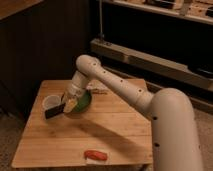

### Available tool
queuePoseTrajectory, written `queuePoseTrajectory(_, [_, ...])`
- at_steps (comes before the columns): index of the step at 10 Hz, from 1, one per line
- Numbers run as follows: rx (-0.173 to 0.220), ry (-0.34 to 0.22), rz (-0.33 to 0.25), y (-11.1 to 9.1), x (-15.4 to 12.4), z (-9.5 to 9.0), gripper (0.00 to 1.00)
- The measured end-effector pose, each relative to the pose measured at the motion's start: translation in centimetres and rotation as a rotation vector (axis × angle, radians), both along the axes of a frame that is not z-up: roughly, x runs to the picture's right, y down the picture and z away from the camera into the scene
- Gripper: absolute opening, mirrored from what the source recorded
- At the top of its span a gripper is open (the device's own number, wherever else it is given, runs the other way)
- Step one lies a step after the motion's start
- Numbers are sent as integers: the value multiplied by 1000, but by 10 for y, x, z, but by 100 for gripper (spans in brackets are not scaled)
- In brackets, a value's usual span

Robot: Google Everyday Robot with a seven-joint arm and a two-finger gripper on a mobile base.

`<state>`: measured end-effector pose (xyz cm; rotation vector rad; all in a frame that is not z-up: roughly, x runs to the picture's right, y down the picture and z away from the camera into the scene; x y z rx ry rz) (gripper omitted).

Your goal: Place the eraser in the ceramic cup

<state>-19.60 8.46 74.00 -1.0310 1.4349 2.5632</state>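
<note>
Arm (131, 92) bends down, end effector (61, 107) gripping eraser (53, 111) beside ceramic cup (50, 101).

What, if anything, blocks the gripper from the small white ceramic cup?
Likely nothing, so yes: the gripper hangs just beside the cup, flat black eraser at its tip; the wide green bowl lies on the other side.

I can read no text, label or number anywhere (nor on the white robot arm (120, 85)); its gripper (66, 104) hangs beside the small white ceramic cup (50, 102).
</note>
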Motion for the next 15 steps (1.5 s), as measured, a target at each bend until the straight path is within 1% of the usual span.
queuePoseTrajectory(2, [13,60,32,-9,10,0,0])
queuePoseTrajectory(4, [26,111,48,-22,19,0,0])
queuePoseTrajectory(6, [35,138,48,-32,24,0,0])
queuePoseTrajectory(9, [52,162,39,-49,23,2,0])
queuePoseTrajectory(12, [73,178,37,-64,17,3,0])
queuePoseTrajectory(15, [91,201,43,-74,10,3,0])
